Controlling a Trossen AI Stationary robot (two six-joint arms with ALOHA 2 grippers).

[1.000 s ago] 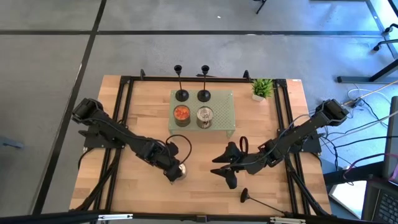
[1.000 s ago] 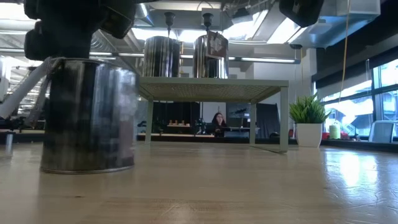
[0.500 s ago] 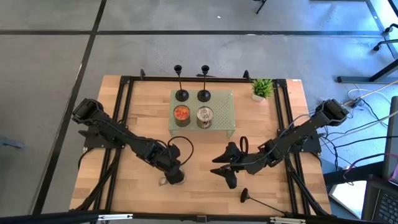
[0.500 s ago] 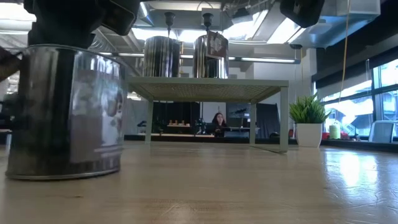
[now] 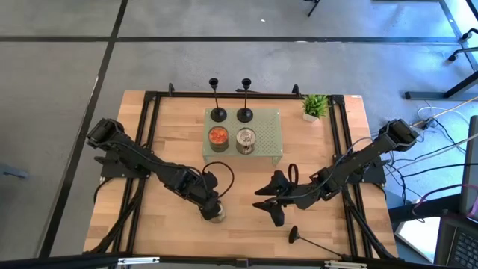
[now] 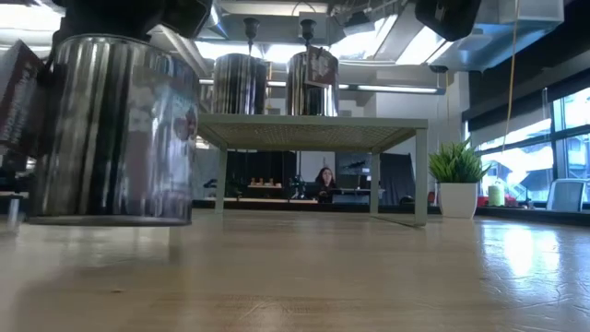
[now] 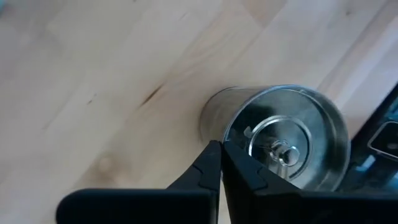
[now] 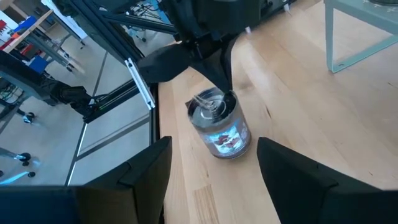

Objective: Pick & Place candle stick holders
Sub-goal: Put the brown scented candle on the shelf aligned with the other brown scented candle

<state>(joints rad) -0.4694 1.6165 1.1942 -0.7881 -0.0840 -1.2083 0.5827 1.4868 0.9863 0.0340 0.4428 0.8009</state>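
Two black candle stick holders [image 5: 217, 112] [image 5: 245, 112] stand on their round bases on the far part of a pale green shelf [image 5: 272, 138]. A third [image 5: 306, 240] lies on its side on the table near the front edge. My left gripper [image 5: 213, 208] is shut on a silver tin can [image 6: 115, 129], which hangs just above the table left of centre. My right gripper [image 5: 264, 202] stands open to the can's right and touches nothing; its wrist view looks across at the can [image 8: 221, 130]. My left gripper pinches the can's top rim [image 7: 227, 140] between its two fingers, one finger outside the wall and one over the recessed top. The fingers come from above, slanting down. The can hangs below them, roughly upright, its bottom [image 6: 111, 219] clear of the table.
On the shelf's near part stand an orange can [image 5: 217, 137] and a silver can [image 5: 246, 140]. A small potted plant [image 5: 314, 106] sits at the table's far right. A black frame [image 5: 149, 101] runs around the table's edges.
The can stood on the table a second ago. It then slid a little toward the near edge under my left gripper. Now it is lifted just clear of the wood. My right gripper has kept still.
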